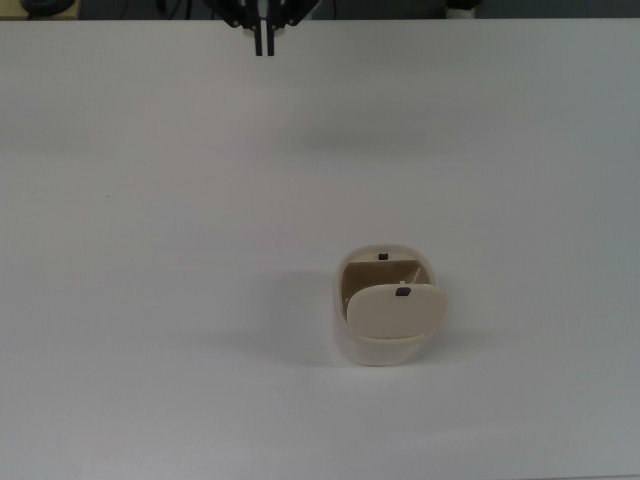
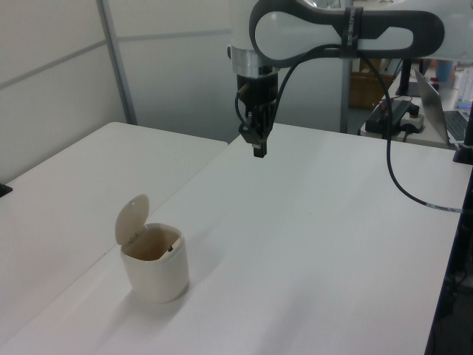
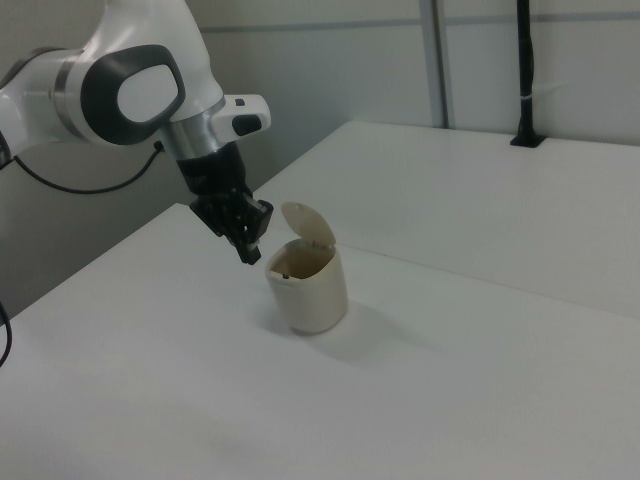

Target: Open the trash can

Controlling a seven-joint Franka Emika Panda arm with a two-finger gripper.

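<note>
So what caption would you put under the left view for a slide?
Small cream-beige plastic trash can stands on the white table, its hinged lid raised, while the black two-finger gripper hangs well clear above the table.

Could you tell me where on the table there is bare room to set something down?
Almost everywhere: the table lies bare on all sides of the trash can, widest toward the top view's left. The gripper hangs over the far edge, well apart from the can.

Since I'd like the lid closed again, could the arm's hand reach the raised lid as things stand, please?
Probably yes: the hand hangs above bare table, apart from the trash can, and nothing stands between it and the upright lid.
</note>
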